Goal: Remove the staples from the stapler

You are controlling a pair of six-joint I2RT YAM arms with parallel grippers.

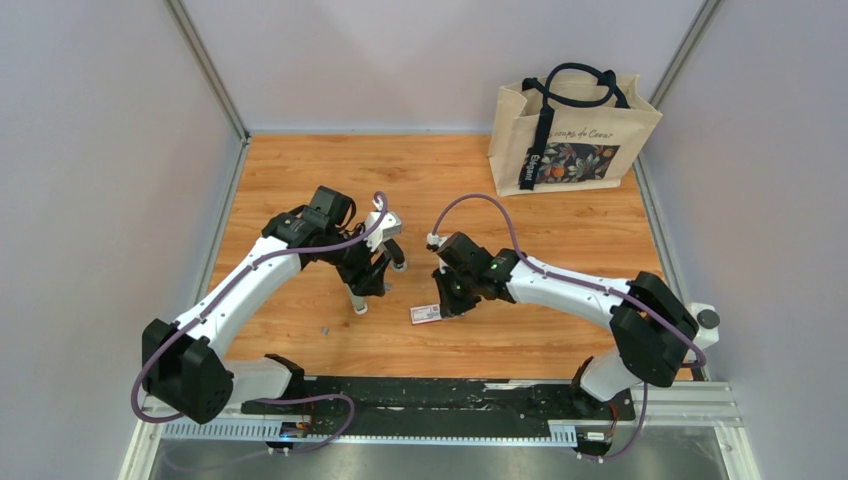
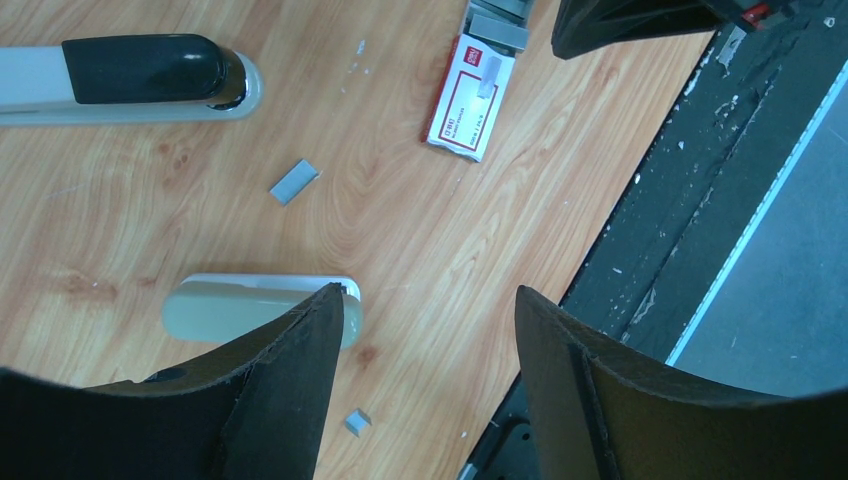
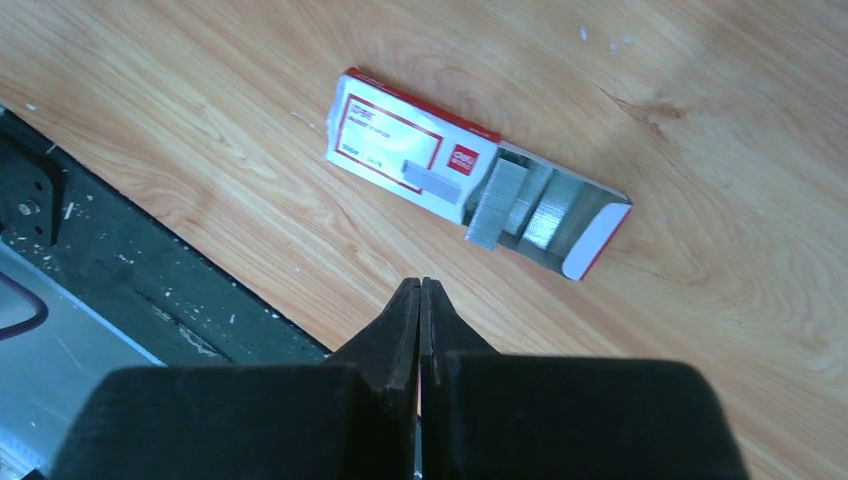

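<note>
The stapler (image 2: 140, 72) lies lengthwise on the wooden table (image 2: 450, 300), pale grey with a black top and a shiny metal nose. A short loose strip of staples (image 2: 293, 182) lies near that nose.

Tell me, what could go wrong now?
The open staple box has strips poking out; the shut right end effector close by could bump it and spill them. Loose staple strips lie on the table near the open left end effector and might get swept off.
</note>
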